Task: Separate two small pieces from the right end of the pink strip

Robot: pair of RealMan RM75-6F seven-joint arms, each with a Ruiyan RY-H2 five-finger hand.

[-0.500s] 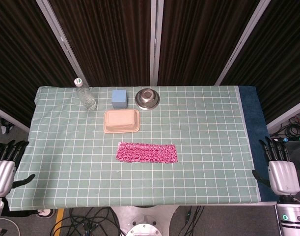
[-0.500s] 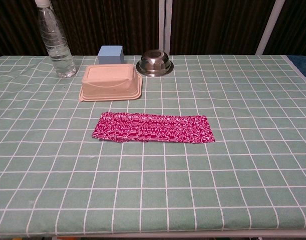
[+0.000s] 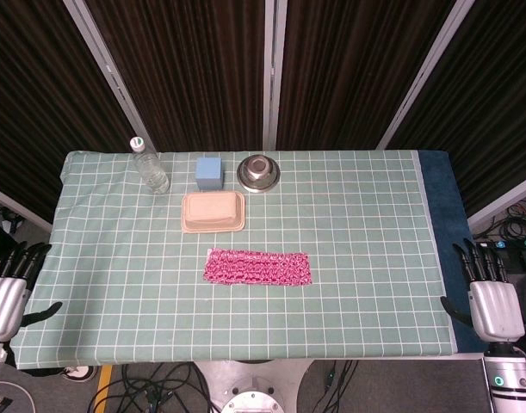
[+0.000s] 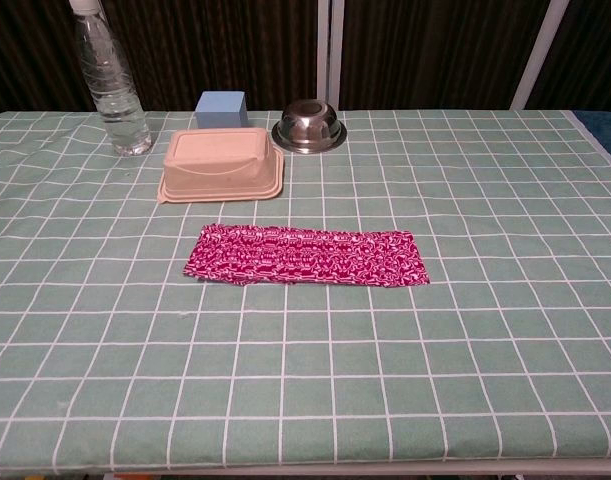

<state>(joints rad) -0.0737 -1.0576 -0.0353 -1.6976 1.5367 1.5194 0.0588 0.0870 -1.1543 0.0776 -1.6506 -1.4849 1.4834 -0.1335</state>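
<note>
The pink strip [image 3: 258,268] [image 4: 307,256] lies flat and whole near the middle of the green checked table, its long side running left to right. My left hand [image 3: 8,292] hangs off the table's front left corner with fingers straight and apart, holding nothing. My right hand [image 3: 490,297] sits just past the table's front right corner, fingers extended and empty. Both hands are far from the strip. The chest view shows neither hand.
Behind the strip stand a beige lidded container [image 3: 213,212] [image 4: 222,163], a blue block [image 3: 209,171] [image 4: 221,108], an upturned steel bowl [image 3: 258,172] [image 4: 309,126] and a clear water bottle [image 3: 150,167] [image 4: 111,80]. A dark blue band [image 3: 438,202] edges the table's right side.
Both hands are essentially where they were in the head view. The strip and other objects have not moved.
</note>
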